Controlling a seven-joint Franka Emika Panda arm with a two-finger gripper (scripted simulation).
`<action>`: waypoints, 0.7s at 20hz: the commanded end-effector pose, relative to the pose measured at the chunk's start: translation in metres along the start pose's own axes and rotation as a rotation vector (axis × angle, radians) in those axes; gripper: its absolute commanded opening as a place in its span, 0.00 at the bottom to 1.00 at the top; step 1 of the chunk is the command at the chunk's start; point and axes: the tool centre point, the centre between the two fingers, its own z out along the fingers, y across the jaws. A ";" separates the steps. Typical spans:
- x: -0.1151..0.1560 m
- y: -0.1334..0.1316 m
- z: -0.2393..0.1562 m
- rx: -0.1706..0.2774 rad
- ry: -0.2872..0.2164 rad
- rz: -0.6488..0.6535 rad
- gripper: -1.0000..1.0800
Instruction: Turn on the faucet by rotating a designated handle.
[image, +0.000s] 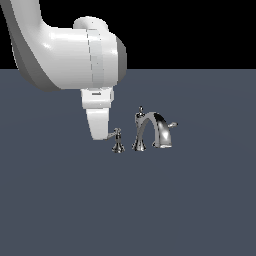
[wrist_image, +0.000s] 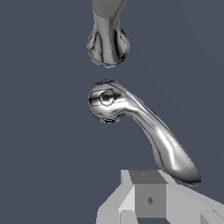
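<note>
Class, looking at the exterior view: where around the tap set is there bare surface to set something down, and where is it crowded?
Bare: the broad floor before the faucet, and both far sides. Crowded: where the pincer meets the handle, beside the spout.

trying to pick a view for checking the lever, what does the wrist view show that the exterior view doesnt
Only the wrist view shows the handle from above along its whole length, its rounded tip beside a gripper finger. Only the exterior view shows the arm, the whole faucet with its arched spout, and the second lever on the far side. Both show the handle on its pedestal and the dark floor.
</note>
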 end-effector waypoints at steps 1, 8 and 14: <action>0.009 0.012 0.000 -0.008 0.004 0.010 0.00; 0.012 0.022 0.000 -0.007 0.001 -0.002 0.00; 0.040 0.034 0.000 -0.009 0.003 0.004 0.00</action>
